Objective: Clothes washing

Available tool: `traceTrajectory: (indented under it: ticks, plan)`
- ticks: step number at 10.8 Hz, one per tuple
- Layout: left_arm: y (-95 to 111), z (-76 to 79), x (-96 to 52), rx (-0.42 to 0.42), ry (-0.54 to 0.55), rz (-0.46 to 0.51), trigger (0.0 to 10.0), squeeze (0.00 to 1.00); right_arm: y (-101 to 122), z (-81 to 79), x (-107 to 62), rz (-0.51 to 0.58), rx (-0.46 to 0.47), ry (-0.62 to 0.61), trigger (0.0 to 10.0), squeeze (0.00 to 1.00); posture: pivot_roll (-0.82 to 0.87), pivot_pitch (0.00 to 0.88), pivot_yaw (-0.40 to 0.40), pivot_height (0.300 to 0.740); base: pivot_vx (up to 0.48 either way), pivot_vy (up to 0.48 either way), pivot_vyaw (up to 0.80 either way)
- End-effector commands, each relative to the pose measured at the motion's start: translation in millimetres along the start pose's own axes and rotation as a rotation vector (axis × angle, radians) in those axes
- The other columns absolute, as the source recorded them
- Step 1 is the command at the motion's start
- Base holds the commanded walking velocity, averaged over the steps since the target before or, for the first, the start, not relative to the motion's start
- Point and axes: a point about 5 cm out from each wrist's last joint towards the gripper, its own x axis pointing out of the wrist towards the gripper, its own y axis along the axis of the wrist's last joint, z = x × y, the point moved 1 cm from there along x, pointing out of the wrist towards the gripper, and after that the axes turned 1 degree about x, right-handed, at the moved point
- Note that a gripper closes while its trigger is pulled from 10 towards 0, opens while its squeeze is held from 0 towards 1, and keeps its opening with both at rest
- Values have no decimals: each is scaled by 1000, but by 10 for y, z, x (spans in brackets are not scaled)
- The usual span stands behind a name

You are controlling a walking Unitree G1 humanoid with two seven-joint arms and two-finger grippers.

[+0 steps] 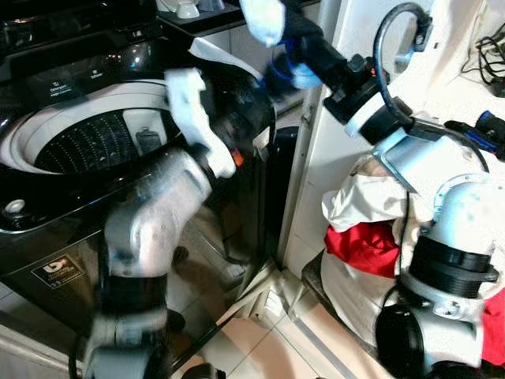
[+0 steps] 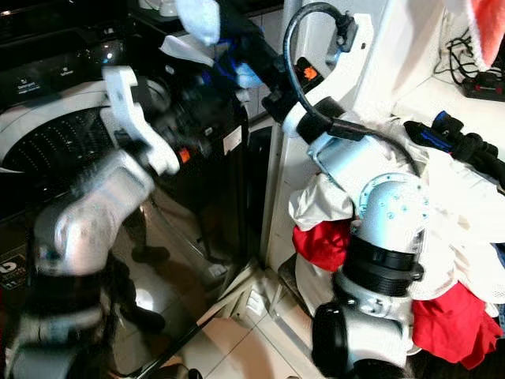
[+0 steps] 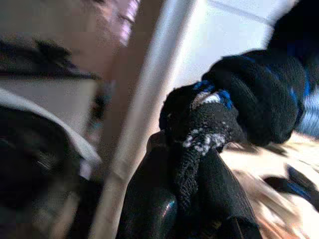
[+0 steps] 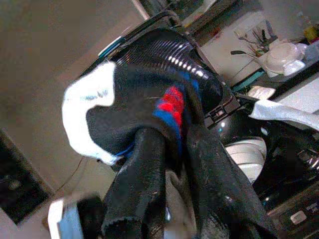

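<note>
Robot lifts socks toward an open top-loading washer

From left: the black top-loading washing machine (image 1: 47, 158) stands open, its perforated drum showing no laundry in the visible part, so loading looks barely begun; the left gripper (image 3: 194, 164) has its fingers clamped on a black knitted sock with blue trim (image 3: 249, 99), raised beside the machine's right edge; the right gripper (image 4: 164, 164), held high above the washer's corner, is closed on a black sock with white toe and red-blue mark (image 4: 144, 94); a heap of white and red clothes (image 1: 367, 237) waits at right, still unloaded
</note>
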Motion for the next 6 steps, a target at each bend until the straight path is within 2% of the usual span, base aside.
traceTrajectory:
  ticks: [1, 2, 3, 4, 5, 6]
  plan:
    - [200, -300, 34, 78, 191, 58, 0, 0, 4, 21, -43, -36, -125, -48, 10000, 792, 13, 0, 29, 740, 0, 0, 0]
    - [396, -602, 33, 197, 372, 78, 0, 0, -45, 96, -90, -105, -224, -97, 10000, 0, 14, 0, 30, 740, 0, 0, 0]
    - [548, -913, 15, 422, 559, 16, 0, 0, -117, 96, -120, -171, -298, -88, 10000, 0, 16, 0, 29, 740, 0, 0, 0]
    - [599, -1097, -7, 556, 672, -60, 0, 0, -188, 62, -123, -219, -336, -66, 10000, 0, 12, 0, 34, 740, 0, 0, 0]
    - [655, -1283, -9, 667, 776, -138, 0, 0, -351, -33, -103, -311, -425, -20, 10000, 0, 9, 0, 38, 740, 0, 0, 0]
    - [668, -1374, 42, 796, 826, -179, 0, 0, -459, -72, -63, -338, -455, -8, 10000, 0, 11, 0, 36, 740, 0, 0, 0]
